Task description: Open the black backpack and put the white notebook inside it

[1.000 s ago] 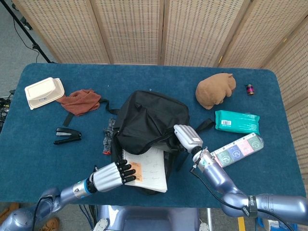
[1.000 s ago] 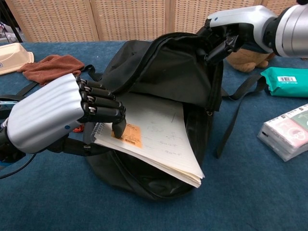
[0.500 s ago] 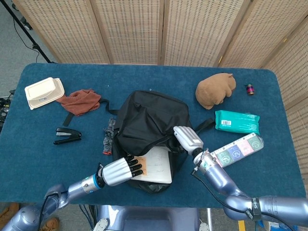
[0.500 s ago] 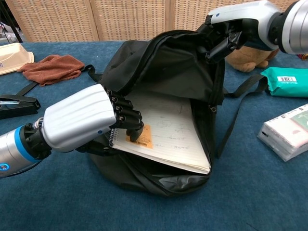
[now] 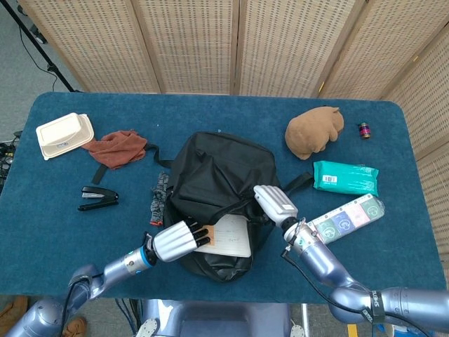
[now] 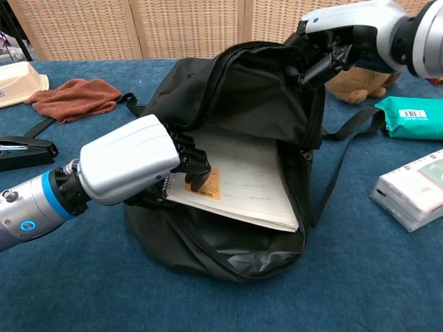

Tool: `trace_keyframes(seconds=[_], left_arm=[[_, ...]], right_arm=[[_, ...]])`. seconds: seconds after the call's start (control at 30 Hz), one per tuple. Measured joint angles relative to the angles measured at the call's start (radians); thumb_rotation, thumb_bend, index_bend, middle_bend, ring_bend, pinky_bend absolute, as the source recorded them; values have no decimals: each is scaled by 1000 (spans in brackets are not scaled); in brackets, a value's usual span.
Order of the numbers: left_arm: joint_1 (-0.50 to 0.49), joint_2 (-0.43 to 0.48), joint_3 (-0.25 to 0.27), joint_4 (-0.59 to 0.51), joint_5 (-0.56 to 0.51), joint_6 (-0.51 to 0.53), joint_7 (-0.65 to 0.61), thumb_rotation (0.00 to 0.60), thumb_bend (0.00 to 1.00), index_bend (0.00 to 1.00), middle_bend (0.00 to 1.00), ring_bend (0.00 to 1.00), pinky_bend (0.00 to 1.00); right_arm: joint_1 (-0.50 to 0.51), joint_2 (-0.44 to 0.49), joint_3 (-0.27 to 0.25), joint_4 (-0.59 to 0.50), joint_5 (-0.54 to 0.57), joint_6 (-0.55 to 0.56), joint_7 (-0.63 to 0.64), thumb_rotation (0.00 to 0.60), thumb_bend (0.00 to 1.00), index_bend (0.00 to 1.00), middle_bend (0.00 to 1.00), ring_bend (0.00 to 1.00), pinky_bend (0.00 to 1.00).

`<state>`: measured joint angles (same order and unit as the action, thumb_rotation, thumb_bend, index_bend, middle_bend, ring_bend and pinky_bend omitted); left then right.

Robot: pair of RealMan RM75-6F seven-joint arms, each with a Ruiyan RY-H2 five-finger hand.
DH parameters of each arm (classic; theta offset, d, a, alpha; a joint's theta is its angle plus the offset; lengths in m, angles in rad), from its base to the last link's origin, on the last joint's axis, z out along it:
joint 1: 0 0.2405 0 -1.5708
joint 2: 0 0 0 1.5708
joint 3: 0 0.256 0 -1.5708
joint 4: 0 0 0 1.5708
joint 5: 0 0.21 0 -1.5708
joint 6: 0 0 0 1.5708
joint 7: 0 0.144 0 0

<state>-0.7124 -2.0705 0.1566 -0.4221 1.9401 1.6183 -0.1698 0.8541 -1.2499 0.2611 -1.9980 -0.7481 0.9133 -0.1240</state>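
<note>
The black backpack (image 5: 217, 175) (image 6: 242, 97) lies in the middle of the blue table with its mouth open toward me. The white notebook (image 5: 231, 236) (image 6: 242, 187), with an orange sticker on its page, lies partly inside the opening. My left hand (image 5: 179, 240) (image 6: 135, 162) grips the notebook's spiral edge with its dark fingers on the page. My right hand (image 5: 275, 203) (image 6: 339, 34) holds the bag's upper flap lifted at the right side of the opening.
A brown plush (image 5: 314, 131), a green wipes pack (image 5: 345, 177) and a flat colourful box (image 5: 347, 217) lie to the right. A white container (image 5: 64, 135), a rust cloth (image 5: 118, 147) and a black stapler (image 5: 97, 198) lie to the left.
My left hand has pushed the notebook forward and deeper into the backpack's mouth. My right hand has kept the flap raised in about the same place.
</note>
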Motion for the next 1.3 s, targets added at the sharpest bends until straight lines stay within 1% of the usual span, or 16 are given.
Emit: trace_keyframes(seconds=[0.17, 0.3, 0.47, 0.57, 0.67, 0.73, 0.77, 0.83, 0.9, 0.93, 0.97, 1.0, 1.1, 1.17, 1.3], left_arm=[[-6, -7, -17, 3, -35, -51, 7, 600, 457, 829, 652, 576, 618], [-9, -26, -49, 2, -79, -72, 24, 600, 457, 829, 653, 576, 618], [-16, -37, -66, 7, -107, -114, 52, 600, 457, 829, 653, 570, 618], [-19, -40, -73, 4, -125, -143, 78, 600, 446, 823, 651, 548, 618], [-17, -39, -75, -10, -137, -166, 90, 600, 433, 798, 612, 503, 618], [-14, -39, -76, -18, -143, -173, 102, 600, 424, 745, 545, 457, 618], [-12, -39, -76, -21, -147, -177, 110, 600, 414, 682, 483, 417, 618], [-7, -37, -78, -35, -154, -187, 124, 600, 386, 525, 338, 331, 618], [-4, -30, -79, -53, -162, -196, 126, 600, 320, 307, 140, 221, 617], [-2, -26, -80, -62, -166, -201, 123, 600, 288, 248, 89, 194, 617], [0, -20, -81, -74, -170, -208, 119, 600, 232, 173, 35, 164, 617], [2, -10, -80, -93, -175, -218, 113, 600, 176, 115, 10, 144, 616], [9, 26, -78, -159, -181, -227, 99, 600, 58, 10, 0, 90, 587], [15, 54, -75, -208, -181, -219, 90, 600, 19, 0, 0, 64, 568], [34, 132, -65, -335, -179, -192, 63, 600, 0, 0, 0, 2, 508]], right_arm=[[-9, -6, -17, -1, -34, -2, 6, 600, 732, 637, 563, 464, 564], [-17, -11, -31, -2, -63, -3, 10, 600, 733, 637, 563, 464, 564], [-23, -17, -44, 0, -81, -9, 17, 600, 733, 637, 563, 464, 563], [-24, -19, -46, 4, -85, -12, 20, 600, 733, 637, 563, 464, 563], [-24, -21, -46, 7, -87, -14, 23, 600, 733, 637, 563, 464, 563], [-25, -21, -45, 8, -88, -14, 27, 600, 732, 638, 563, 464, 564], [-25, -21, -44, 8, -88, -14, 29, 600, 732, 638, 563, 464, 564], [-26, -18, -42, 9, -89, -13, 31, 600, 733, 638, 563, 464, 564], [-27, -16, -42, 11, -90, -13, 32, 600, 733, 638, 563, 464, 564], [-28, -15, -42, 12, -91, -12, 32, 600, 732, 638, 563, 464, 564], [-28, -14, -42, 14, -92, -12, 34, 600, 732, 638, 563, 464, 564], [-29, -14, -41, 17, -92, -11, 36, 600, 732, 638, 563, 464, 564], [-31, -13, -39, 27, -93, -11, 43, 600, 733, 638, 563, 464, 564], [-32, -13, -37, 34, -93, -13, 48, 600, 732, 638, 563, 464, 564], [-34, -10, -36, 40, -95, -18, 55, 600, 733, 638, 564, 464, 561]])
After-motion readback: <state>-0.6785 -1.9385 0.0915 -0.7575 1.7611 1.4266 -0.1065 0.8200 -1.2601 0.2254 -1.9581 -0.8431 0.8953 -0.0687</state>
